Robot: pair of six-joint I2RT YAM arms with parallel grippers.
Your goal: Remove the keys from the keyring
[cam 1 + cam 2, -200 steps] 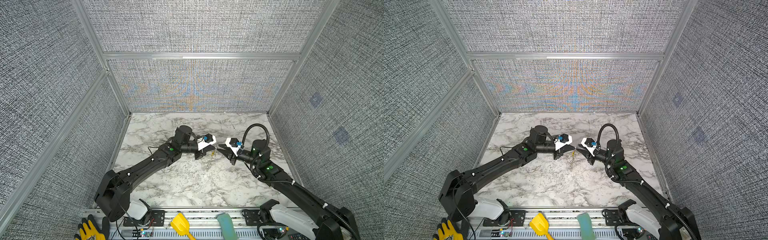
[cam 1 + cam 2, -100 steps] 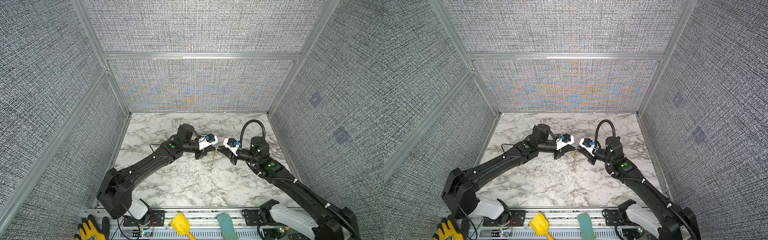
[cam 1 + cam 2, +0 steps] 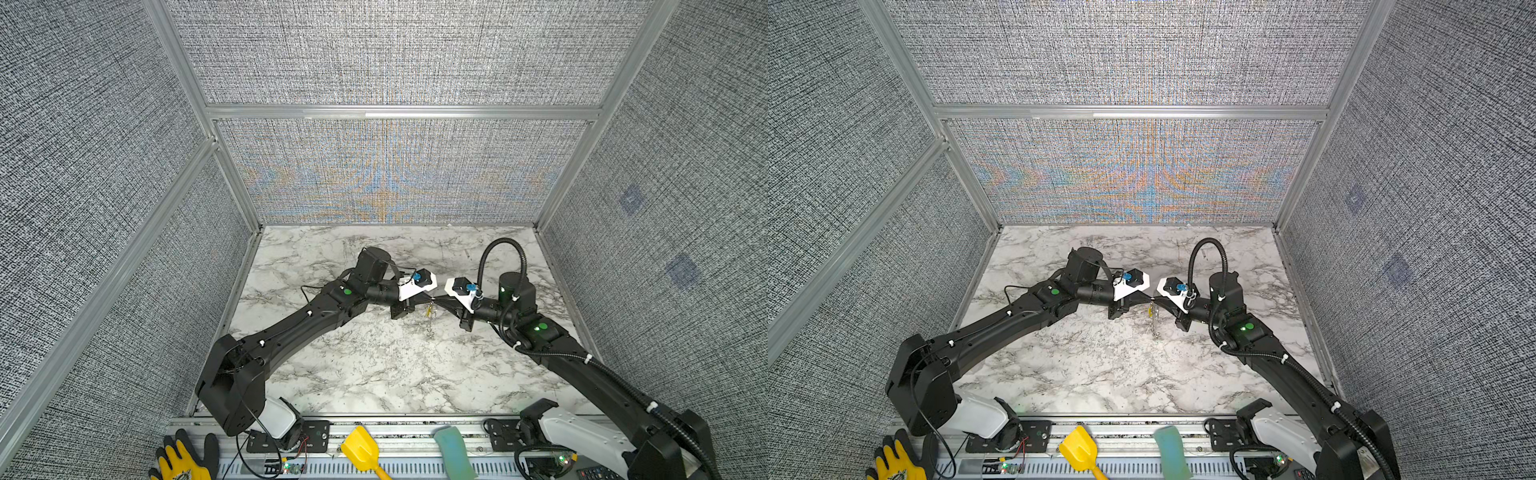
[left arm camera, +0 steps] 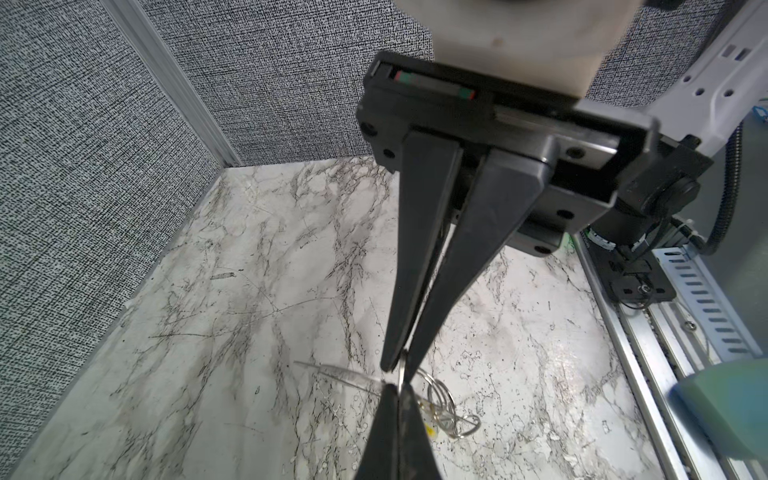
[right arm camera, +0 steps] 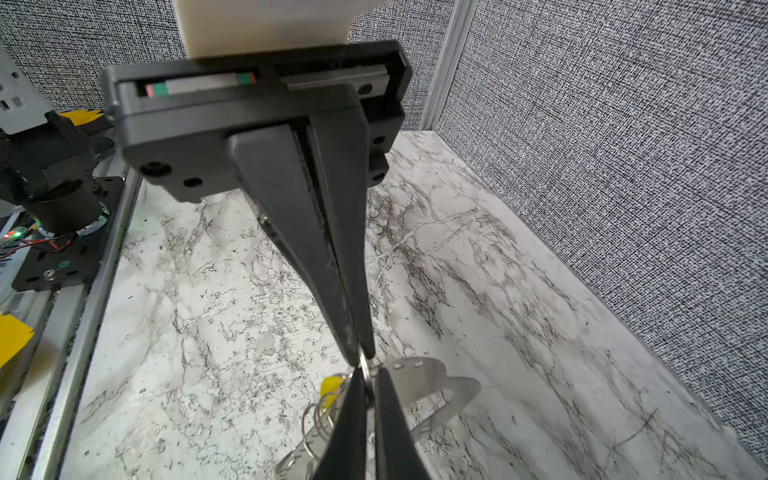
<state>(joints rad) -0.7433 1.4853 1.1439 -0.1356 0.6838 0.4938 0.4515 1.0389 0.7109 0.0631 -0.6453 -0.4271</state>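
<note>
Yellow scoop (image 3: 360,449), teal block (image 3: 451,452), yellow glove (image 3: 183,462)

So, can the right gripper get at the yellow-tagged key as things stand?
Probably not yet. The right gripper is shut on the wire ring, tip to tip with the left gripper, also shut on it. The yellow-tagged key hangs just beside; it would have to let go first.

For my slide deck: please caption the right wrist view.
Both shut, the right gripper and left gripper pinch a wire ring beside the grey keyring plate and yellow tag.
</note>
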